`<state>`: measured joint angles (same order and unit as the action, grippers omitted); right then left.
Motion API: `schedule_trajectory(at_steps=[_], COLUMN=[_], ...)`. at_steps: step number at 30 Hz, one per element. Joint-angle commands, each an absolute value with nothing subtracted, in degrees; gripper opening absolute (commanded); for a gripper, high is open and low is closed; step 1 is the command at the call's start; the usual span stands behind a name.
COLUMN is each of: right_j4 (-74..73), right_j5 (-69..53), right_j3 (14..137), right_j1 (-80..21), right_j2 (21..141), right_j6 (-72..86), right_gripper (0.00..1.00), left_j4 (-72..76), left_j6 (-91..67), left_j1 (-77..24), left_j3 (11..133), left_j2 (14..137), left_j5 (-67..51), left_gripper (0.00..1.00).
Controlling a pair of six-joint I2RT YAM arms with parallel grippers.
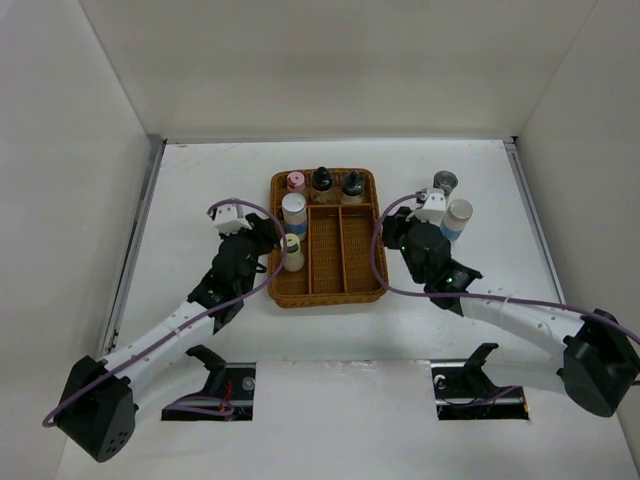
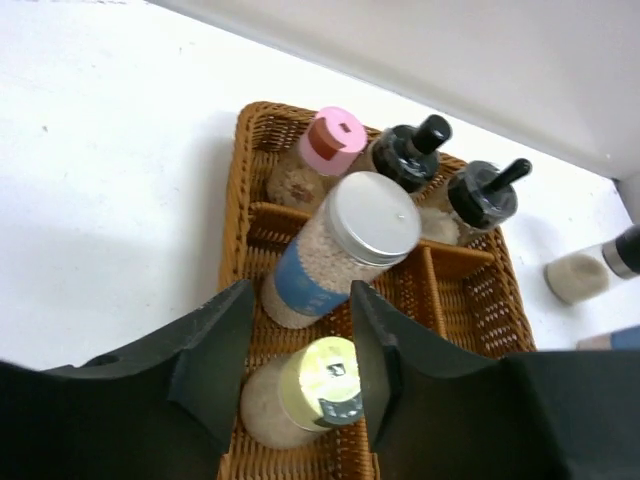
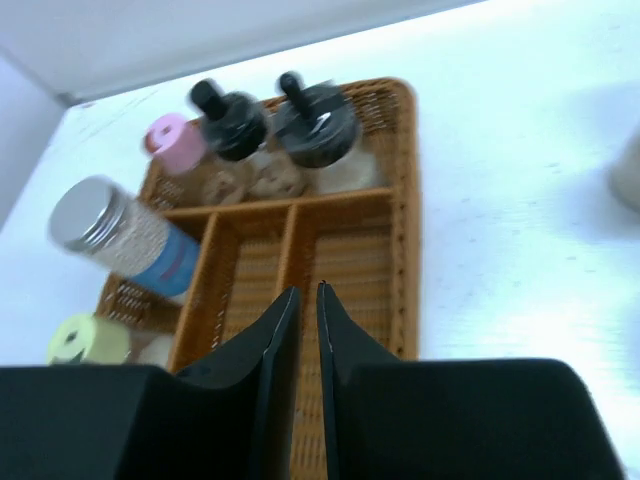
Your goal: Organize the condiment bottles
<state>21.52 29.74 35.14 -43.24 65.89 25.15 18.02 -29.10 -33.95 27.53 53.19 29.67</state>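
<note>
Condiment bottles (image 1: 294, 212) on walled white table (image 1: 200, 180); left end effector (image 2: 300, 310) near yellow-capped bottle (image 2: 315, 385), right end effector (image 3: 308, 295) pressed together.

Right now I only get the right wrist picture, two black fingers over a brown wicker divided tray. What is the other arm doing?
Observer: The left gripper has its fingers above and short of the small yellow-green-capped shaker bottle, at the near end of the left compartment of the brown wicker tray. They don't grip it.
Operator: Are all the bottles in that tray?
Observer: No. A grey-capped bottle and a white-capped, blue-labelled bottle stand on the white table, right of the tray.
</note>
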Motion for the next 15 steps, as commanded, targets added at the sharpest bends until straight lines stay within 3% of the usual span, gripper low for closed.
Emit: schedule_trajectory(at_steps=[1, 3, 5, 9, 12, 15], right_j4=[12.76, 10.03, 8.1, 3.18, -1.21, -2.63], right_j5=[36.46, 40.93, 43.93, 44.91, 44.13, 41.84], right_j3=[40.86, 42.09, 43.5, 47.63, 50.88, 52.29], right_j1=[-40.75, -36.89, -32.58, -23.71, -18.25, -15.17], right_j2=[66.09, 64.96, 63.55, 64.59, 68.1, 71.27], right_j6=[24.61, 23.21, 21.98, 19.08, 19.25, 19.07], right_gripper=[0.21, 0.34, 0.57, 0.88, 0.98, 1.0], left_j4=[29.42, 33.55, 37.25, 42.62, 43.94, 44.12], left_j6=[-30.93, -32.77, -34.62, -38.67, -39.37, -40.16], left_j1=[-31.78, -30.28, -29.4, -29.4, -29.31, -29.13], left_j3=[23.48, 19.97, 16.8, 12.84, 12.22, 11.95], left_j2=[52.47, 52.38, 52.29, 54.57, 56.68, 57.65], left_j5=[28.04, 27.95, 27.95, 27.69, 26.28, 26.02], left_gripper=[0.37, 0.33, 0.31, 0.32, 0.34, 0.34])
